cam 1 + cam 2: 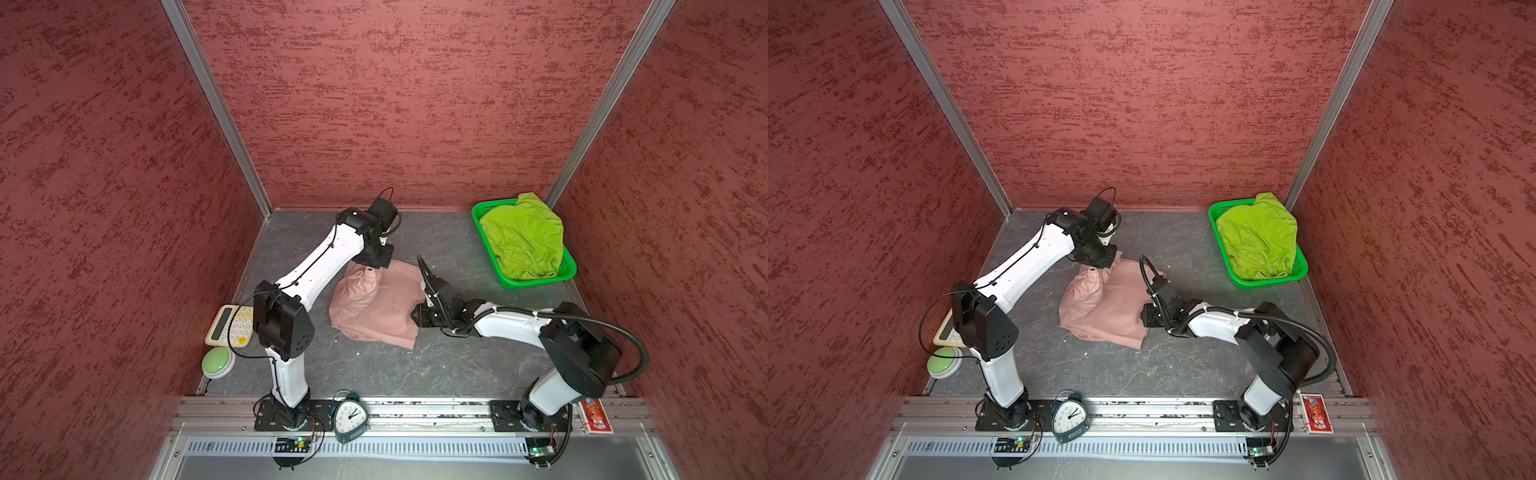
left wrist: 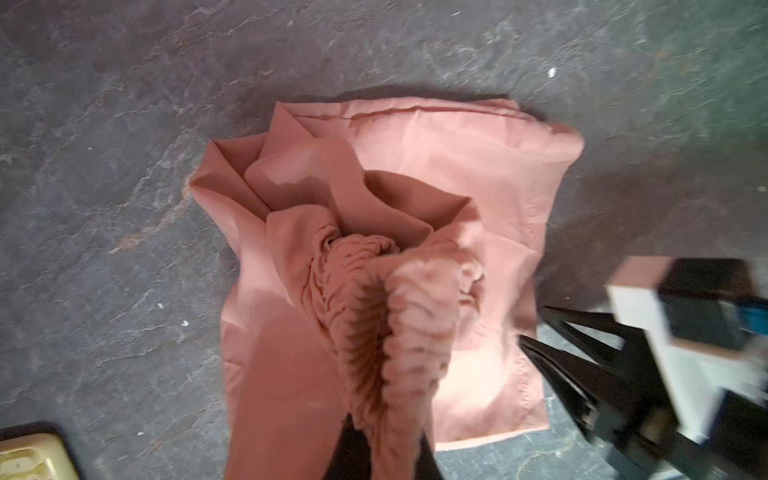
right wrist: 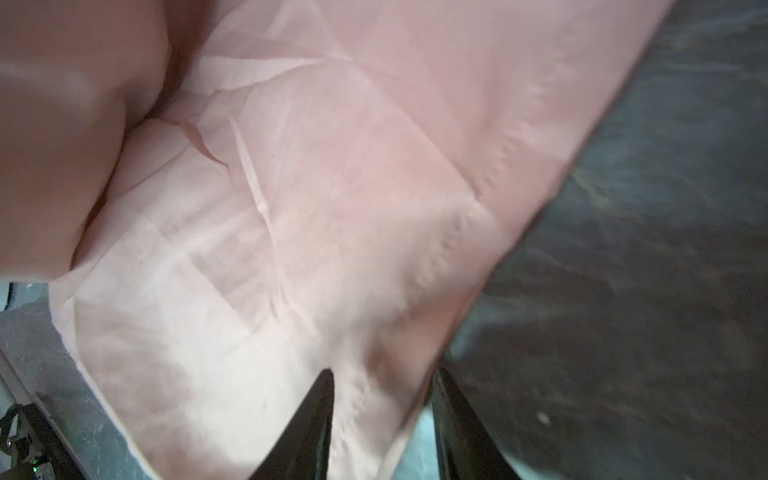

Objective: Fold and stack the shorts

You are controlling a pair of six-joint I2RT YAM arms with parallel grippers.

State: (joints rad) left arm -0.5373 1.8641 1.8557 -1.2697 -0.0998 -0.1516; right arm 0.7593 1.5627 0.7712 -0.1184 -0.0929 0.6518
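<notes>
Dusty-pink cloth shorts [image 1: 374,316]: left gripper [image 1: 369,271] clamps gathered waistband [image 2: 374,299] at 12 o'clock to fold; right gripper [image 3: 386,382], jaws parted, straddles 3 o'clock hem.

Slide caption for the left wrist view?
Left gripper holds the pink shorts by the bunched waistband; right gripper, jaws apart, at their edge.

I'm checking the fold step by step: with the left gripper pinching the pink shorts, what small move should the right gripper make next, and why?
Probably draw the right gripper away to the right: its jaws stand apart astride the stitched edge of the pink shorts, while the left gripper holds the gathered waistband raised.
</notes>
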